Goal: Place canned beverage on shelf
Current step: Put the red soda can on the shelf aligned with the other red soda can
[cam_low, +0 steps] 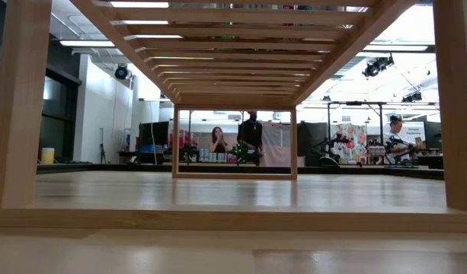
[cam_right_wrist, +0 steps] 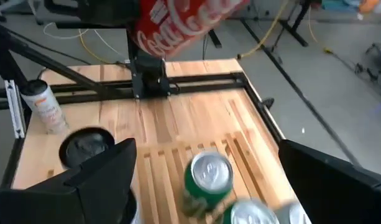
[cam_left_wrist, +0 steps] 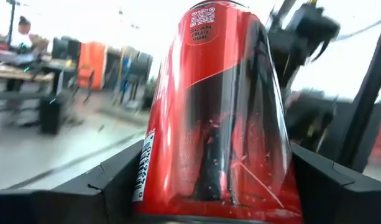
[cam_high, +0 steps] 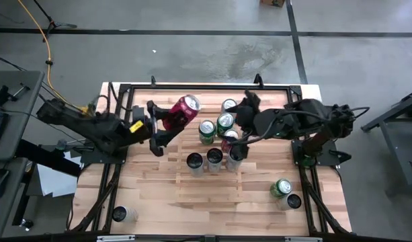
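Observation:
My left gripper (cam_high: 160, 124) is shut on a red can (cam_high: 182, 111) held above the table's far left part; the can fills the left wrist view (cam_left_wrist: 221, 124). The slatted wooden shelf (cam_high: 212, 178) lies in the middle of the table. Several cans stand on it, green ones (cam_high: 207, 131) and dark ones (cam_high: 214, 158). My right gripper (cam_high: 242, 111) is open and empty over the green cans (cam_right_wrist: 207, 177). The low view shows the shelf's slats from below (cam_low: 233, 46). My left gripper pinches the red can's two sides near its bottom end (cam_left_wrist: 159, 186) between its two fingers (cam_left_wrist: 109, 180). The fingers come from the table's left. The can sticks out past them, tilted, with its silver top (cam_high: 192, 103) toward the far right. It is lifted clear of the table.
A green can (cam_high: 281, 187) and a dark can (cam_high: 293, 200) stand near the right edge. A pale can (cam_high: 118, 214) stands at the near left corner. A black frame (cam_high: 192, 86) runs around the tabletop. People show in the room beyond the table (cam_low: 250, 137).

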### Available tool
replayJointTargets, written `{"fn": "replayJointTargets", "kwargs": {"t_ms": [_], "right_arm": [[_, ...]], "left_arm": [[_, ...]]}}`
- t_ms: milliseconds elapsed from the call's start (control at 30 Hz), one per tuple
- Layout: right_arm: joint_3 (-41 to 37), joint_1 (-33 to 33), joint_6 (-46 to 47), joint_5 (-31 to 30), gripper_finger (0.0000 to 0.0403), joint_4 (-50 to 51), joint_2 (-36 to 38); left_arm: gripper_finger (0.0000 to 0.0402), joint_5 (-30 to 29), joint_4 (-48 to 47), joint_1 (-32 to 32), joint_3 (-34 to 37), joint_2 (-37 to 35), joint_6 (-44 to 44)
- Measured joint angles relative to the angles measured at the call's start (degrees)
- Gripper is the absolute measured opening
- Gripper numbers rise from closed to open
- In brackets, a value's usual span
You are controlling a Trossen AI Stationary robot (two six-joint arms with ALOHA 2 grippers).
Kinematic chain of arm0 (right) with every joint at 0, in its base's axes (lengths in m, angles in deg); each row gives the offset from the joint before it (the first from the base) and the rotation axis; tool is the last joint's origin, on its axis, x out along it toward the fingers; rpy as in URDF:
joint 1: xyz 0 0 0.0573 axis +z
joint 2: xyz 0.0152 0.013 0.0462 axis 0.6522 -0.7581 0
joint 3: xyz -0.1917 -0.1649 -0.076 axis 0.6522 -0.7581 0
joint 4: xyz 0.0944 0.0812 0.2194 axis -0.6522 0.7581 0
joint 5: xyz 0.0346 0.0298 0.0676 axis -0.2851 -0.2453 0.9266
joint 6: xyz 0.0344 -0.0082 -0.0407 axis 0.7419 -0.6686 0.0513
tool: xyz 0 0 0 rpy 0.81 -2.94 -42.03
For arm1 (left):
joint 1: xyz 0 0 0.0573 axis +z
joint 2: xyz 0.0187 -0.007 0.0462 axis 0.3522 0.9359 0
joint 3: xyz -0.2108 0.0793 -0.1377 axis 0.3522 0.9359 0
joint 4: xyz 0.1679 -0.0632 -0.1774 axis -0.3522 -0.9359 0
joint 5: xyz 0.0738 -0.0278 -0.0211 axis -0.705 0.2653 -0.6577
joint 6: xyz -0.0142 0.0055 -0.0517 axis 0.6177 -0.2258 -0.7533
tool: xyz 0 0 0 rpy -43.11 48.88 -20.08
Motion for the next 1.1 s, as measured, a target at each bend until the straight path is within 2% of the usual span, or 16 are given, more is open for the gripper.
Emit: {"fn": "replayJointTargets", "kwargs": {"t_ms": [100,200,400,500,700,1100], "right_arm": [[0.0,-1.2,-3.8,0.6,0.0378,-4.9,-1.5],[0.0,-3.1,-6.7,4.2,0.0378,-12.8,-1.8],[0.0,-7.2,-7.5,14.3,0.0378,-31.3,-3.0],[0.0,-8.3,-5.1,17.1,0.0378,-36.1,-3.8],[0.0,-8.8,-1.0,18.2,0.0378,-40.8,-6.1],[0.0,-8.8,0.4,18.0,0.0367,-45.6,-8.8]], "left_arm": [[0.0291,1.3,13.1,0.0,4.5,0.9,0.0],[0.0291,2.2,19.6,0.0,6.4,1.8,-0.1],[0.0291,4.9,23.1,0.0,6.2,3.1,-1.0],[0.0291,5.0,23.9,0.0,6.2,3.5,-1.1],[0.0291,4.3,25.8,0.1,6.2,3.9,-0.6],[0.0291,4.2,25.7,0.1,6.2,3.9,0.6]]}}
